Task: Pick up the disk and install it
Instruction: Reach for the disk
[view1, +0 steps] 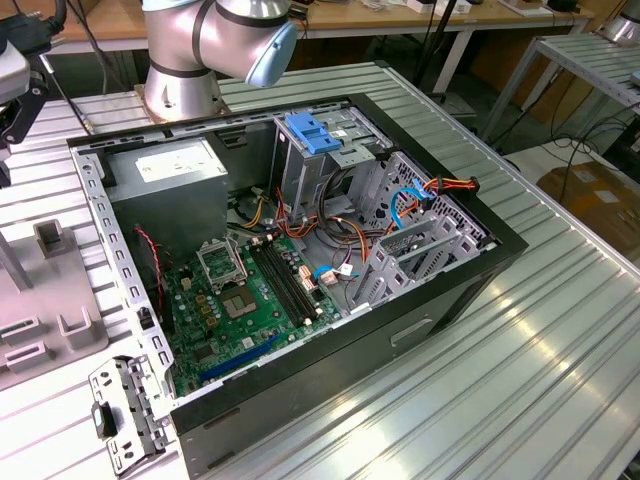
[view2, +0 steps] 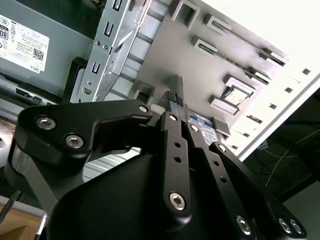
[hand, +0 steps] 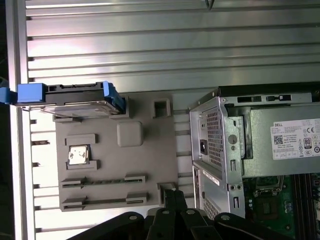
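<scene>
Right, the gripper (hand: 173, 195) is hanging over the grey fixture plate (hand: 150, 150), fingers pressed together with nothing between them. The disk (hand: 70, 100) sits across the plate from it, standing on edge in its slot with the blue side rails showing. It's untouched, and in the second wrist view its label (view2: 202, 122) peeks out just past the fingertips.

Here's what worries me. With the jaws shut like that, a descent onto the disk would land on its top edge, and I'd expect it to tip or pop out of the slot. A grip that catches only those plastic rails looks risky too, since they'd likely flex and let the drive slip.

The computer case (hand: 215, 130) stands just beside the plate, its perforated metal corner near the gripper, so a careless swing could clip it. Inside the case, loose cables (view1: 340, 235) crowd the drive cage (view1: 420, 240); they could snag a carried drive.

As for pose, the arm (view1: 215, 35) rises from its base behind the case on the bench (view1: 520, 380) and reaches off toward the exterior view's left, wrist aimed down at the plate.
</scene>
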